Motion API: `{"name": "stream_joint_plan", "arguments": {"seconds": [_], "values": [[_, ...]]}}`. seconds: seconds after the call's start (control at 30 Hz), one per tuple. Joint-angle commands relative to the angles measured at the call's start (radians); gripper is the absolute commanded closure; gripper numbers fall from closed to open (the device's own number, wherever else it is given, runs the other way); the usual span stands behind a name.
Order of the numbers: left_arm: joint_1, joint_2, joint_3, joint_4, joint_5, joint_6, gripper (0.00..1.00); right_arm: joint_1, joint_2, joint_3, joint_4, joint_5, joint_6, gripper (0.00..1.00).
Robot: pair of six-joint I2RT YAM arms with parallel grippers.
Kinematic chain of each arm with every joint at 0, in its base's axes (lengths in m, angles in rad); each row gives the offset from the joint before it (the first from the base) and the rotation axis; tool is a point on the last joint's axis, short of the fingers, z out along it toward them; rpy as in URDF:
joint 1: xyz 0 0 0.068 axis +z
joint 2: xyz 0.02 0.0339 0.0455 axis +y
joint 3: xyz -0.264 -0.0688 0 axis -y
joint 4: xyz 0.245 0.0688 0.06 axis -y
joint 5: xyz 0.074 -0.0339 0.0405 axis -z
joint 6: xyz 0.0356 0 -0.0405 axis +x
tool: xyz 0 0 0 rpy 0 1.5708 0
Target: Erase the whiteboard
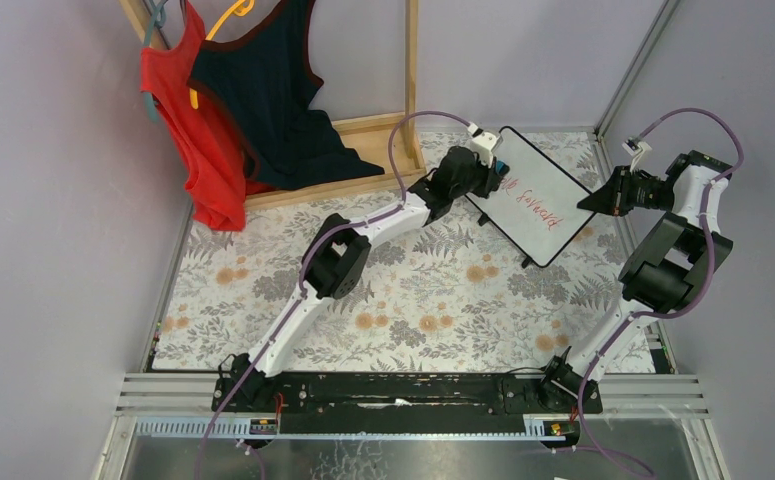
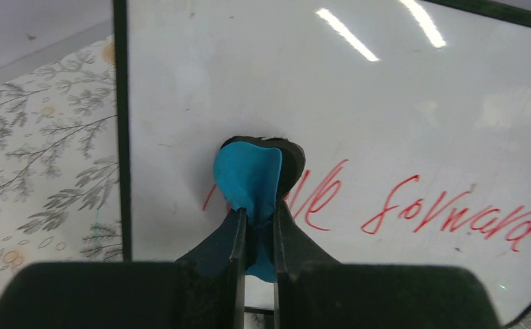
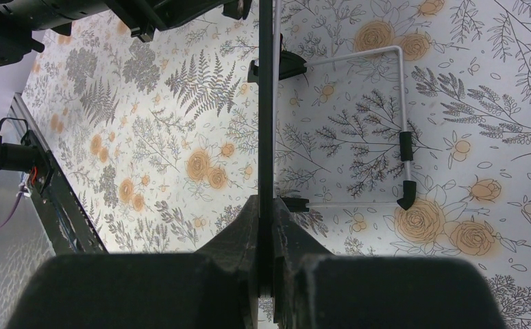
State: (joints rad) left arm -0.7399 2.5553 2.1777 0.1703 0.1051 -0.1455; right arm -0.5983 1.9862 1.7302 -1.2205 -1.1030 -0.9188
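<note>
- the whiteboard stands tilted at the far right of the floral table, propped on its wire stand.
- our right gripper is closed tight on the board's edge, we judge to brace it against rubbing.
- our left gripper pinches a small blue eraser, jaws nearly shut, its pad against the board at the start of the red writing, not yet wiped.
</note>
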Motion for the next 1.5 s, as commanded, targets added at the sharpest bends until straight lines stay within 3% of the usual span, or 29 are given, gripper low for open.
{"name": "stream_joint_plan", "arguments": {"seconds": [0.0, 0.67, 1.47], "values": [[0.018, -0.001, 0.027, -0.006, -0.075, 0.055, 1.00, 0.006, -0.005, 0.002, -0.046, 0.041, -0.025, 1.00], [0.017, 0.050, 0.037, 0.068, -0.077, 0.035, 1.00, 0.007, 0.000, -0.006, -0.063, 0.041, -0.047, 1.00], [-0.125, 0.001, 0.007, 0.129, -0.024, -0.028, 1.00, 0.006, -0.006, -0.015, -0.082, 0.031, -0.074, 1.00]]}}
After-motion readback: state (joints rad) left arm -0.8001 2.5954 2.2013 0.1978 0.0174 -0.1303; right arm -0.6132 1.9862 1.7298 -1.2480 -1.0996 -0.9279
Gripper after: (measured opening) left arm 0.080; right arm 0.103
